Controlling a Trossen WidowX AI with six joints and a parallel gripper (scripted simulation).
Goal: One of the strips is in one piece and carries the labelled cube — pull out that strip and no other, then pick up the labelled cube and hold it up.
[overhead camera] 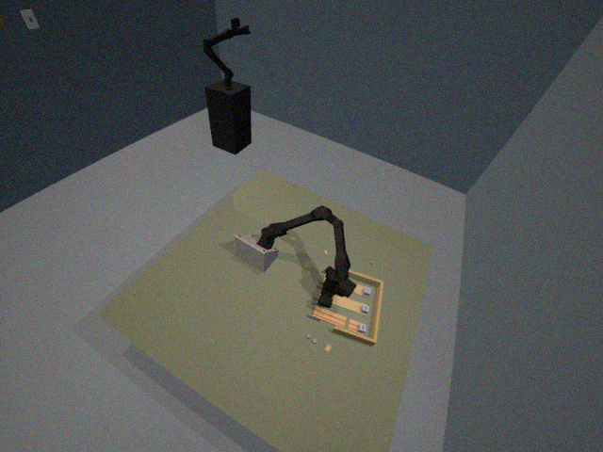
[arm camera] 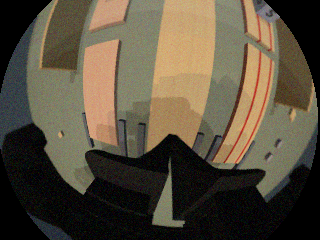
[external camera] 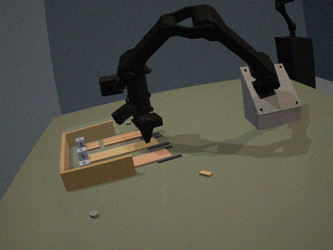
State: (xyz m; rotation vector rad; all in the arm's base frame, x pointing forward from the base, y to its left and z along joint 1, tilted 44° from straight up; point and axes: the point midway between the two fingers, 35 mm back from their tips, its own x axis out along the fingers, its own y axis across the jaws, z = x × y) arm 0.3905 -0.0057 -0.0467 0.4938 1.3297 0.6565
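Observation:
The plain yellow middle strip (overhead camera: 350,304) (external camera: 120,150) (arm camera: 182,60) shows no gap; a labelled cube (overhead camera: 365,309) (external camera: 82,155) is at its far end. The pink strip (external camera: 152,158) (arm camera: 101,90) has a gap before its far piece (arm camera: 109,14), beside another cube (overhead camera: 366,291) (external camera: 84,162). The red-lined strip (overhead camera: 331,315) (external camera: 120,138) (arm camera: 250,95) has a gap too, with a third cube (overhead camera: 362,328) (external camera: 80,143) (arm camera: 267,10) on its far piece. My gripper (external camera: 147,141) (arm camera: 171,137) is shut and empty, tips down at the middle strip's near end. Contact cannot be told.
A wooden three-sided frame (overhead camera: 379,311) (external camera: 99,173) surrounds the far parts of the strips, open toward the arm's base. Dark bars (external camera: 169,158) (arm camera: 141,140) flank the strips' near ends. A small yellow block (external camera: 205,173) and small grey discs (external camera: 93,214) lie outside the frame.

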